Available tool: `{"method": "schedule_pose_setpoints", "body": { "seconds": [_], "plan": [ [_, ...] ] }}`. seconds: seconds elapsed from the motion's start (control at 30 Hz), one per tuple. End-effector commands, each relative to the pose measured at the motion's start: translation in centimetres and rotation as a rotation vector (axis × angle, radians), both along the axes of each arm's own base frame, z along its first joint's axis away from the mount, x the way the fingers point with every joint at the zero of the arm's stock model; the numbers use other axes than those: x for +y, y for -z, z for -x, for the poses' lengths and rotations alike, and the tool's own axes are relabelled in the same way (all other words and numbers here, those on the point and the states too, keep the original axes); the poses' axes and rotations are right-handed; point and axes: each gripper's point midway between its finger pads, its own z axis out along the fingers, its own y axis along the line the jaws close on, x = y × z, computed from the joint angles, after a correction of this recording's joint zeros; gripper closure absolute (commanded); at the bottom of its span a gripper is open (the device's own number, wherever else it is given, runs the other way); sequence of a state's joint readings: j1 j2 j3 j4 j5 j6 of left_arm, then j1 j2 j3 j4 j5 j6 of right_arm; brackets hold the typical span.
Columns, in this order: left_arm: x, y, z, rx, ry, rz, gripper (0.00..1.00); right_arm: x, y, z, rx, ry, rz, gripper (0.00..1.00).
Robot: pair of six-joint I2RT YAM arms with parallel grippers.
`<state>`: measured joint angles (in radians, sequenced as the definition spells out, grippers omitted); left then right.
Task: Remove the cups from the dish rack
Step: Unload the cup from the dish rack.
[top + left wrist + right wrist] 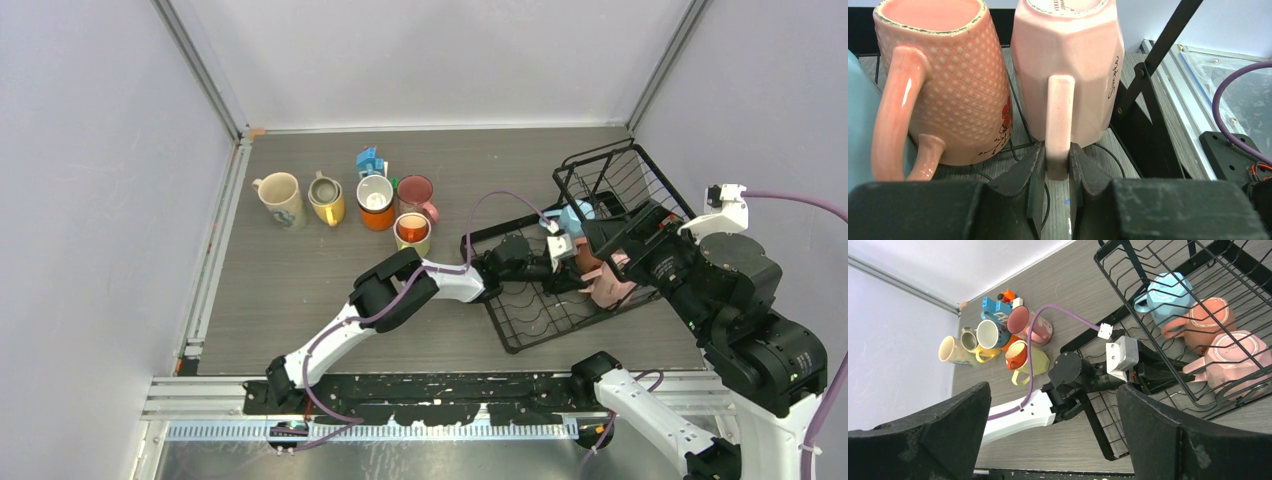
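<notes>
LIFT IN THE BALANCE: The left end effector reaches into the rack at the right of the tabletop. Its fingers press on either side of the pale mug handle, pinching only one end of it. The right end effector hangs over the rack with its jaws wide apart and nothing between them. 3 mugs sit in the rack: the pale mug towards the near side, the salmon mug just beside it and the blue mug beyond. 8 mugs stand grouped at the far left of the tabletop, by a toy house.

The hold looks the weak point. It is a narrow fingertip pinch on a smooth glazed handle, with the mug's weight hanging off to one side, so on the lift the mug could swing about the handle or slide out. The salmon mug is close enough that any tilt or sideways pull could knock it over. The pale mug's lower edge could also catch on the rack wires and drag the rack along. The right arm hovers over the same spot, so a straight lift risks the 2 arms touching, and the left arm's purple cable loops near the rack's edge, where it might snag
</notes>
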<state>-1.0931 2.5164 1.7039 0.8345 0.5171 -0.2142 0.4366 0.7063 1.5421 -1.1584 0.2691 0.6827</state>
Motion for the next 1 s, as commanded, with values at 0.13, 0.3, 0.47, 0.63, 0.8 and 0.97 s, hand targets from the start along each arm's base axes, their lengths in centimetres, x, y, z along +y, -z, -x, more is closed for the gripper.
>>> {"method": "schedule_pose_setpoints", "body": {
  "seconds": [0.13, 0.3, 0.47, 0.63, 0.8, 0.97],
  "plan": [
    [0.6, -4.6, 0.7, -0.088, 0.005, 0.068, 0.99, -0.3, -0.6, -0.4, -0.041, 0.022, -0.002, 0.00],
    [1.2, -4.9, 0.7, -0.113, -0.003, 0.059, 1.00, -0.3, -0.4, -0.6, -0.040, 0.025, 0.002, 0.00],
    [1.8, -5.2, 0.6, -0.146, -0.015, 0.040, 1.00, -0.3, -0.3, -0.8, -0.041, 0.024, 0.005, 0.00],
    [2.6, -5.4, 0.2, -0.165, -0.040, 0.032, 1.00, -0.2, -0.3, -0.9, -0.043, 0.024, 0.009, 0.00],
    [3.6, -5.3, -0.2, -0.165, -0.054, 0.019, 1.00, -0.2, -0.2, -1.1, -0.041, 0.024, 0.012, 0.00],
    [4.7, -5.6, -0.5, -0.165, -0.069, 0.016, 1.00, -0.2, 0.0, -1.1, -0.037, 0.028, 0.015, 0.00]
  ]
}}
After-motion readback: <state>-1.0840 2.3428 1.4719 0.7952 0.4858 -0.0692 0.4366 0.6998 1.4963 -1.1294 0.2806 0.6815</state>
